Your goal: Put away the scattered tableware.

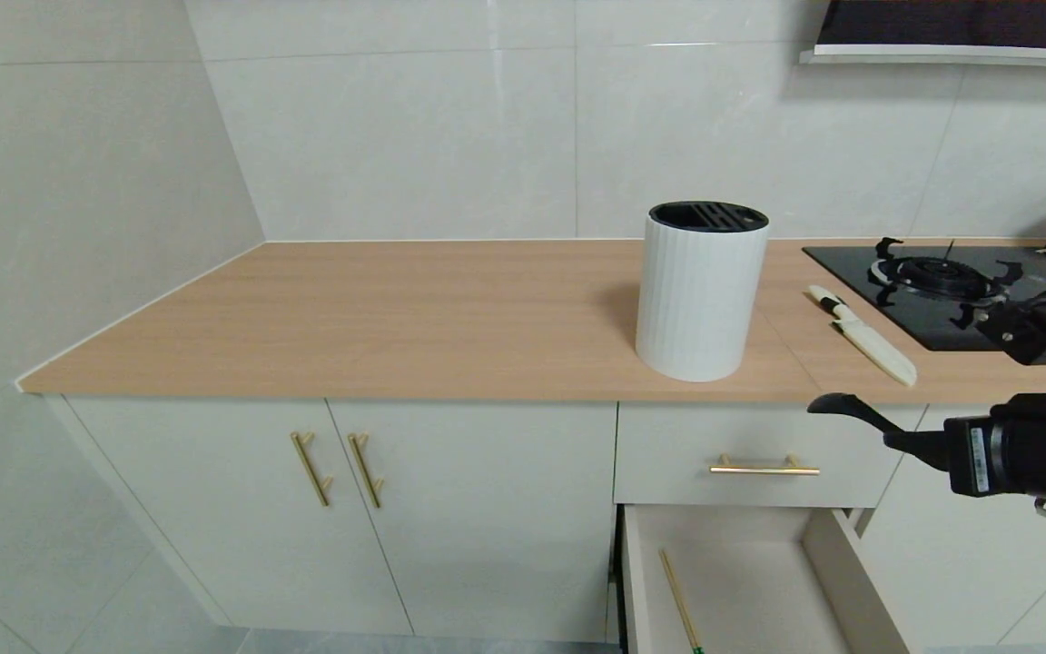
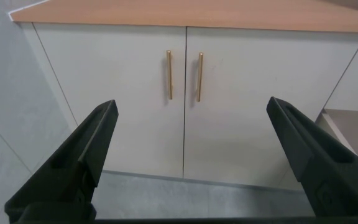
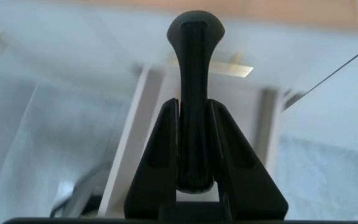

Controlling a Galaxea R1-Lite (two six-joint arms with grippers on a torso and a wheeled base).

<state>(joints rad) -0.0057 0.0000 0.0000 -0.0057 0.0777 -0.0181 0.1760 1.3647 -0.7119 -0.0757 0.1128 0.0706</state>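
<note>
Gripping a black handle (image 3: 194, 37), the right gripper (image 3: 194, 121) is hanging near the open drawer (image 1: 821, 554), where a chopstick (image 1: 679, 601) is lying. A knife (image 1: 863, 338) is resting on the counter (image 1: 396, 318) beside the holder (image 1: 700, 291). The left gripper (image 2: 191, 155) is gaping wide.

One white slotted holder (image 1: 701, 291); one pale knife (image 1: 863, 336); one black-handled utensil (image 3: 194, 74); one chopstick (image 1: 679, 604); one open drawer (image 1: 836, 568); two cupboard doors (image 1: 478, 509).

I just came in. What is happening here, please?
The right gripper is shut on a black handle, near the open drawer, where a chopstick lies. The left gripper hangs open before the cabinet doors. A knife lies on the counter beside the white block.
</note>
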